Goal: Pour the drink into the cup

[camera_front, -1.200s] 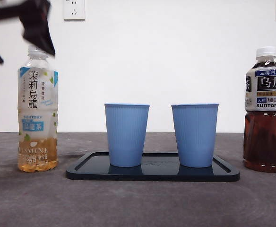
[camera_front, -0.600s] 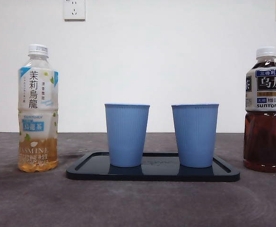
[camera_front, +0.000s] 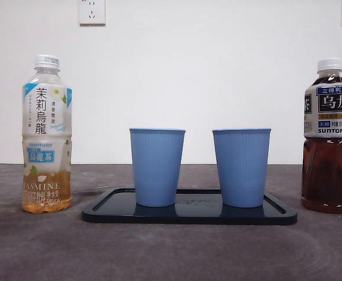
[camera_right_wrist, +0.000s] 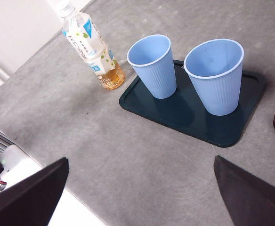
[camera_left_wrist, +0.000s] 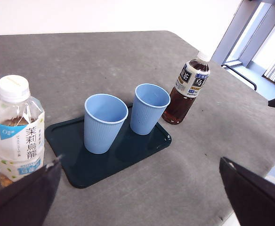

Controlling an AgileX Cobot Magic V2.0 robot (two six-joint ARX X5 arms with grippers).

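Left claw (camera_left_wrist: 137,197): your jaws gape wide, holding nothing.
Right claw (camera_right_wrist: 140,197): same, empty.
Bottles: pale tea bottle (camera_front: 46,134) left, dark tea bottle (camera_front: 328,136) right, both capped.
Cups (camera_front: 157,167): on tray (camera_front: 188,215), centre.
Risk: a clumsy grab could topple a bottle.

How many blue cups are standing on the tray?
2. One blue cup stands on the dark tray toward the jasmine tea bottle; the other blue cup stands toward the oolong tea bottle. None seems hidden.

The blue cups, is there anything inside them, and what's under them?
Both blue cups look empty as far as the wrist views see in; their very bottoms are hidden. They stand on a dark tray. The tray beneath each cup is covered.
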